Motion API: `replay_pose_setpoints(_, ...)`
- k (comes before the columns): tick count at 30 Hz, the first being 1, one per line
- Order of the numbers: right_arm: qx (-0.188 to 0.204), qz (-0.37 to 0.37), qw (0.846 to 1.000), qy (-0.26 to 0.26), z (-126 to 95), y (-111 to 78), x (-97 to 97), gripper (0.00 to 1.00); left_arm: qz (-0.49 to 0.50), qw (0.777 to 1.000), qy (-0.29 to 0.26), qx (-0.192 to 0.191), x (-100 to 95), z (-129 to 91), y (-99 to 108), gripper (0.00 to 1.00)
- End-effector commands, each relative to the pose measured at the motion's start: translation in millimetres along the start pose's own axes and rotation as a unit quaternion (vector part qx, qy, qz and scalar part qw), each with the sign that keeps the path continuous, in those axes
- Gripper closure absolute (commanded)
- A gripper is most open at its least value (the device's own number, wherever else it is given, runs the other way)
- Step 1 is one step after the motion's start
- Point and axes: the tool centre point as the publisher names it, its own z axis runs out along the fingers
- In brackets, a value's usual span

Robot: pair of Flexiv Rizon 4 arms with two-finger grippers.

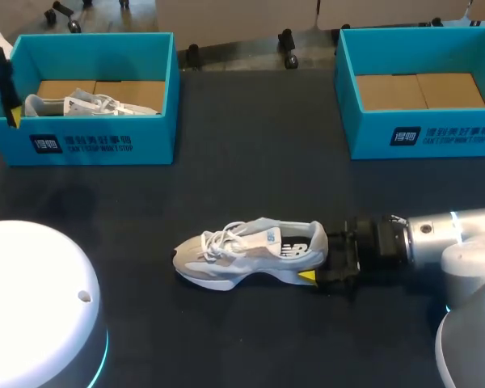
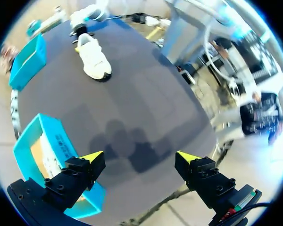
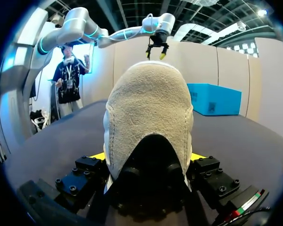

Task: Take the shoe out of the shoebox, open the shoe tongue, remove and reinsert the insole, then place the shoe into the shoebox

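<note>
Pale sneaker sits on its sole mid-table. Long axis runs side to side, toe toward the left arm's side, heel toward the right arm. Right gripper is clamped on the heel. Left shoebox, far left, holds a second sneaker. Left gripper hangs at that box's edge, fingers apart. Right shoebox is far right, well apart.

The dark bench carries three things, a blue box at its far left, a second blue box at its far right, and – near the middle, well apart from both – a shoe, pale, upright on its sole, toe pointing left.
</note>
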Motion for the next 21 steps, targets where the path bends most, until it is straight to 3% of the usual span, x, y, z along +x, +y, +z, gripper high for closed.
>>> replay_pose_setpoints(1,0.002,0.0,1.0,-0.001,0.8,1.5,0.4,1.0,-0.239,0.971,-0.009,-0.023,13.9,10.1,-30.7,0.0)
replay_pose_setpoints(9,0.002,0.0,1.0,-0.001,0.8,1.5,0.4,1.0,-0.36,0.932,-0.036,0.0,17.4,47.7,-76.9,0.0)
replay_pose_setpoints(21,0.002,0.0,1.0,-0.001,0.8,1.5,0.4,1.0,-0.36,0.932,-0.036,0.0,17.4,47.7,-76.9,0.0)
